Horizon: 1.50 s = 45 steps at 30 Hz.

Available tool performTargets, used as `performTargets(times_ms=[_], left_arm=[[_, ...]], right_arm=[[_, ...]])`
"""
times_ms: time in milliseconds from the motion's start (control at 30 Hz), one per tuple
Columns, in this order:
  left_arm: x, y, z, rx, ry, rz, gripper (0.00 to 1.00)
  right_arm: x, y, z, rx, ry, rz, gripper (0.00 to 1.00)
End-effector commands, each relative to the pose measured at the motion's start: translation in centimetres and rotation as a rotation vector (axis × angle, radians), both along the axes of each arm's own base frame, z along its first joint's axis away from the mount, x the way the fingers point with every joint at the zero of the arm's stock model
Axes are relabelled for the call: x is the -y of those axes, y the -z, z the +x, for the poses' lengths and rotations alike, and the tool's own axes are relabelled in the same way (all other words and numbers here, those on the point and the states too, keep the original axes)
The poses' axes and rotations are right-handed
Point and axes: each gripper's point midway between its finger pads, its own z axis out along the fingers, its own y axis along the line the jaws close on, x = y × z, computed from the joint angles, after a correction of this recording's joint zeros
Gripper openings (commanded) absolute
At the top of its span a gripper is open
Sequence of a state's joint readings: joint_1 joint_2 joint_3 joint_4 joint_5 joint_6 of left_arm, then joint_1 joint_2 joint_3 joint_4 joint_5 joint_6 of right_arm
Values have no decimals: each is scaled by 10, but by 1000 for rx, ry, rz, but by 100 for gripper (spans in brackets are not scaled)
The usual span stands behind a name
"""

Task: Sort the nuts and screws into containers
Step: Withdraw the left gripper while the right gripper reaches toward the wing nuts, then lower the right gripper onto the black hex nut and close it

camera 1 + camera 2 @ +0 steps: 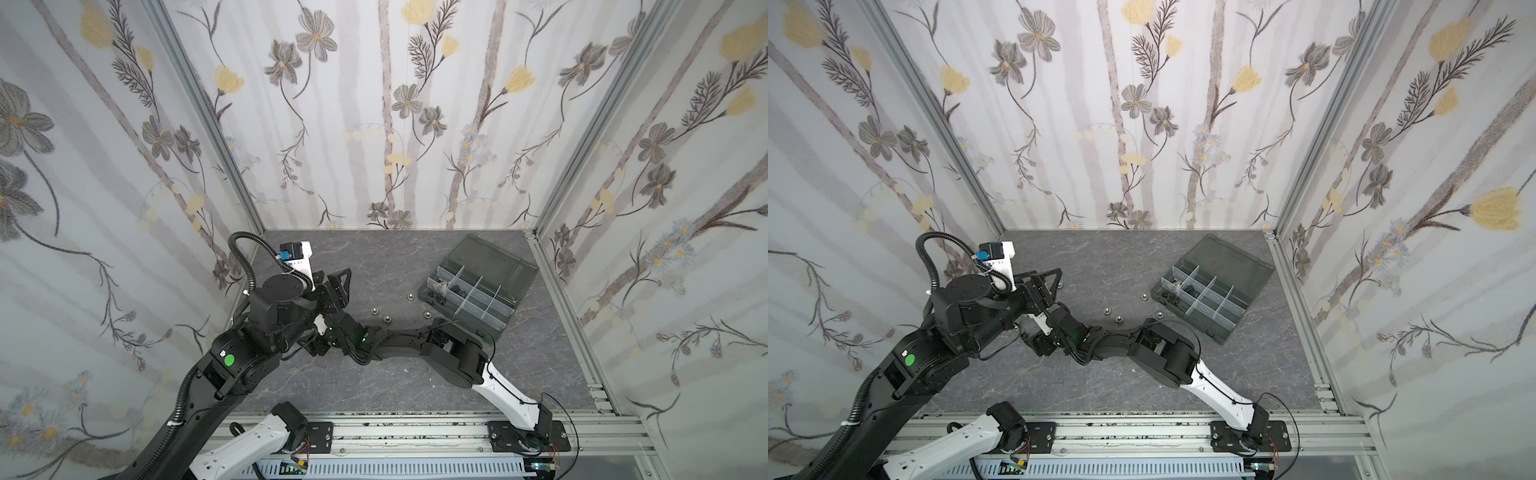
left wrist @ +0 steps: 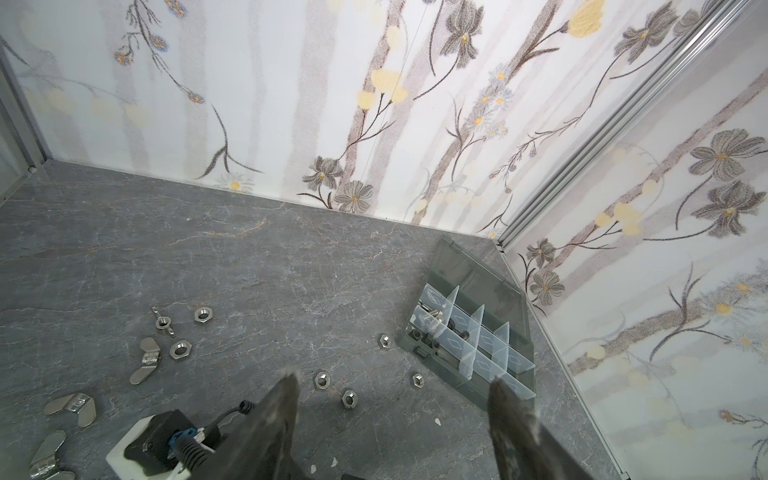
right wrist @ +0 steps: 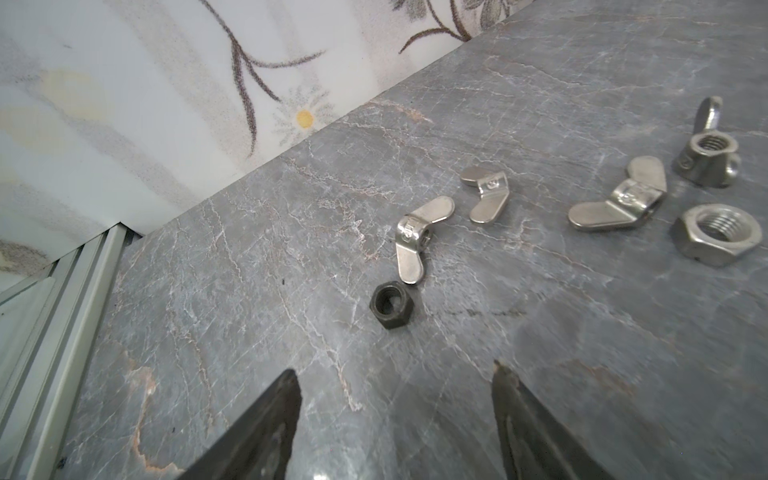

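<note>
Right gripper (image 3: 395, 370): jaws apart, empty, just short of black nut (image 3: 391, 305) toward bench (image 1: 415, 386) left edge. Left gripper (image 2: 395, 376): apart, empty. Organizer box (image 1: 1221, 334), far right corner: few pieces sorted. Silver nuts (image 2: 350, 400), wing nuts (image 3: 486, 195): unsorted.

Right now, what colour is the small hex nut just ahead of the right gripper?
Black hex nut, seen best in the right wrist view.
</note>
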State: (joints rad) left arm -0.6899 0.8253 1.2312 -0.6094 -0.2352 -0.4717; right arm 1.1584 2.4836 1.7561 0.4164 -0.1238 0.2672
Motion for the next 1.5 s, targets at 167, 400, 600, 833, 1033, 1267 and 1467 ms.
performTargets(times_ms=[167,400,600,833,1033,1267,1467], left_arm=[[-2,-1,1,-4,-16,-6,72],[0,-3,1,2,-4,-11,72],[1,-2,1,3,0,-4,72],[-4,2,-1,1,-10,10,73],[-4,6,-2,-4,-11,15,73],[-4,8,0,-5,-14,18,73],[-3,7,-1,-7,-11,9,73]], right_arm=[[-15,10,1,64,-23,5,70],[-27,28,0,101,-41,-38,69],[-32,38,8,139,1,-78,63],[-37,49,19,188,63,-122,52],[-34,56,26,231,91,-161,40],[-29,58,29,249,105,-195,24],[-24,51,30,252,117,-198,12]])
